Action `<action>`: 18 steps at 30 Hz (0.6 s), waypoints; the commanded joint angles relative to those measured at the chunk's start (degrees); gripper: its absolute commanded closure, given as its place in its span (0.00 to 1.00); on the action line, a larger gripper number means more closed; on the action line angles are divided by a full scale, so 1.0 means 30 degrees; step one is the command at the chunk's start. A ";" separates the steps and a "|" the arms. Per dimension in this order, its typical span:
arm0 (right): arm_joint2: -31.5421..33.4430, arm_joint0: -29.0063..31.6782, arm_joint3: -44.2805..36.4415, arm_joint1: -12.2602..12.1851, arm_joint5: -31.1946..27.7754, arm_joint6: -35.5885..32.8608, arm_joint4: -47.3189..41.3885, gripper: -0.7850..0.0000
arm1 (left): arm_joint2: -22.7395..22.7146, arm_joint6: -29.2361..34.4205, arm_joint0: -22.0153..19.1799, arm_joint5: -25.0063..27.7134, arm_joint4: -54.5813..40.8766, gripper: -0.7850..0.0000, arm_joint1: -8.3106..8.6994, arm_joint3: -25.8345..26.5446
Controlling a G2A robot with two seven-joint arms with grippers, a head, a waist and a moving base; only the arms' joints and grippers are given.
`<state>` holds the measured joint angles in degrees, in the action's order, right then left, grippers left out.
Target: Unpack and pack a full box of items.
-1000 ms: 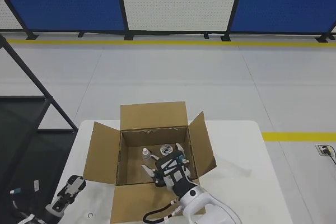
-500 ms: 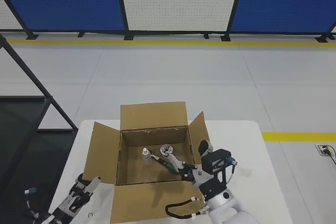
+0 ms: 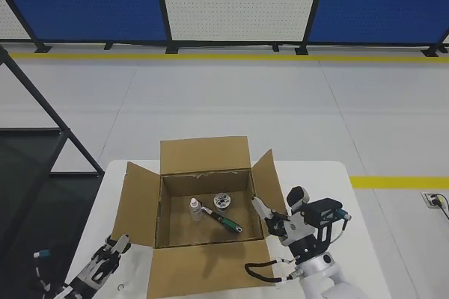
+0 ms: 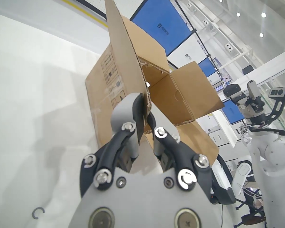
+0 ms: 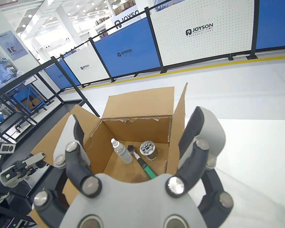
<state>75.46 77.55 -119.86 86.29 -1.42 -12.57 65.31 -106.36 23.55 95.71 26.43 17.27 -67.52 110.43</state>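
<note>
factory hall: pegboard partitions [image 5: 204, 48], racks [image 3: 22, 172]

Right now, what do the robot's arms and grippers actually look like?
The right arm is a smooth white shell with a black cable looping beside it. The left gripper and right gripper match: pale grey body, black links held by silver bolts, and two grey fingers lined with black pads.

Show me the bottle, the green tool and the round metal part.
bottle [image 5: 123, 155]: right wrist view, body.
green tool [image 5: 147, 169]: right wrist view, handle.
round metal part [image 5: 147, 148]: right wrist view, top face.
</note>
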 commanded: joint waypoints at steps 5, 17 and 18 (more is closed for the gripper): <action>0.0799 0.0131 -0.0215 -0.0135 -0.0321 -0.1536 -0.1321 0.00 | -0.0413 0.1439 -0.0019 0.0853 -0.1127 1.00 0.0179 -0.0206; 0.0995 0.0157 0.0089 -0.0190 -0.0494 -0.2434 -0.2173 0.00 | -0.1480 0.3674 0.0045 0.2108 -0.2782 1.00 0.0577 -0.0678; 0.1169 -0.0005 0.0154 -0.0238 -0.0767 -0.3243 -0.2572 0.00 | -0.1574 0.3733 0.0048 0.2118 -0.2862 1.00 0.0603 -0.0738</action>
<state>78.60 77.90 -119.58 85.68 -3.09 -19.97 58.66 -110.86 34.62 95.85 32.78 8.88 -65.77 108.36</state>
